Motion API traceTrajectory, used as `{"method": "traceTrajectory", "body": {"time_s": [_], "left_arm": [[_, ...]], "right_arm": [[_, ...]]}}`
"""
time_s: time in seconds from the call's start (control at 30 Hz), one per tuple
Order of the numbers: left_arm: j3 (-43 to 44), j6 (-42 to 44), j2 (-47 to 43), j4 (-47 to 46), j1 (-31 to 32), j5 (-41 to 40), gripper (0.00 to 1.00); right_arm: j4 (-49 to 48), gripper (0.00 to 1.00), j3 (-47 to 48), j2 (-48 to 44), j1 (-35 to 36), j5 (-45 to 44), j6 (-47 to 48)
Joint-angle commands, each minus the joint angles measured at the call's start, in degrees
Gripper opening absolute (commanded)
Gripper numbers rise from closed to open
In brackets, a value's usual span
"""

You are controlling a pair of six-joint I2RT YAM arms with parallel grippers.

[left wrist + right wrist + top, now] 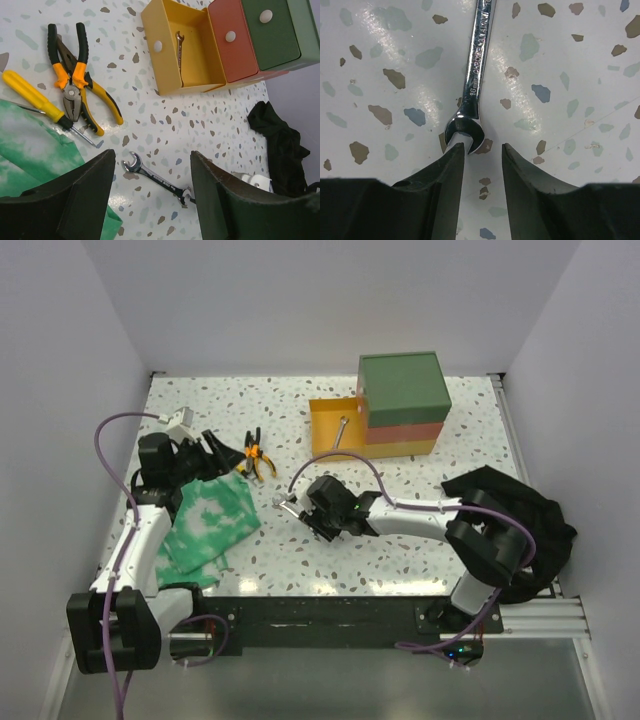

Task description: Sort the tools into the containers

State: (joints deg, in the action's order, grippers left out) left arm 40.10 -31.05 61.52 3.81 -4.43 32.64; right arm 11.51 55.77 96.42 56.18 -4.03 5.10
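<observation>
The counter (400, 530) is walled on its left, far and right edges. Its widest bare stretch runs across the middle, from the near edge up to the containers.

The stack of three drawers (405, 390) stands by the far edge, right of centre: green on top, red-orange in the middle, yellow at the bottom. The yellow drawer (318, 430) is pulled out to the left, which narrows the room there. One black cloth (525, 515) is heaped at the near right corner, around the right arm. One green-and-white cloth (212, 520) lies along the left edge under the left arm.

The left claw (152, 153) hangs above the left part of the counter, its fingers spread wide with nothing between them. The right claw (482, 150) sits low over the middle of the counter. Its fingers stand slightly apart and speckled counter shows in the gap.

Two pairs of pliers (72, 85) lie crossed on each other toward the far left, just beside one yellow-handled screwdriver (30, 90).

There are two wrenches. The loose wrench (476, 65) lies flat mid-counter, its open end right at the tip of the right claw's left finger and its shaft pointing away from that claw. It is not clamped. The second wrench (179, 55) lies inside the open yellow drawer.
</observation>
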Motion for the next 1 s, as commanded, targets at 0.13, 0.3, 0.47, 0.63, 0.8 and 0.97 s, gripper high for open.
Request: {"method": "traceTrajectory", "body": {"time_s": [0.13,0.3,0.47,0.63,0.8,0.97], "left_arm": [[0.2,-1.1,-0.9,-2.9,0.2,0.2,0.66],[-1.2,-2.2,-1.0,-2.9,0.2,0.4,0.66],[-4.6,-5.2,-0.1,-2.9,0.7,1.9,0.66],[-8.9,-10.1,2.0,-4.9,2.0,2.9,0.66],[-7.9,-8.8,5.1,-4.6,4.0,3.2,0.65],[-5.4,-7.9,6.2,-4.8,6.5,2.5,0.65]], "right_arm": [[-2.6,0.35,-1.4,1.9,0.0,-0.1,0.7],[-2.8,0.2,-2.1,3.3,-0.1,3.8,0.9],[-3.9,0.05,-2.2,5.3,-2.0,9.7,-4.1],[-7.6,0.02,-2.8,6.6,-8.1,19.8,-16.1],[-8.6,0.02,-1.6,7.2,-10.7,20.8,-18.8],[-7.1,0.31,-0.1,4.5,-10.3,17.5,-11.7]]}}
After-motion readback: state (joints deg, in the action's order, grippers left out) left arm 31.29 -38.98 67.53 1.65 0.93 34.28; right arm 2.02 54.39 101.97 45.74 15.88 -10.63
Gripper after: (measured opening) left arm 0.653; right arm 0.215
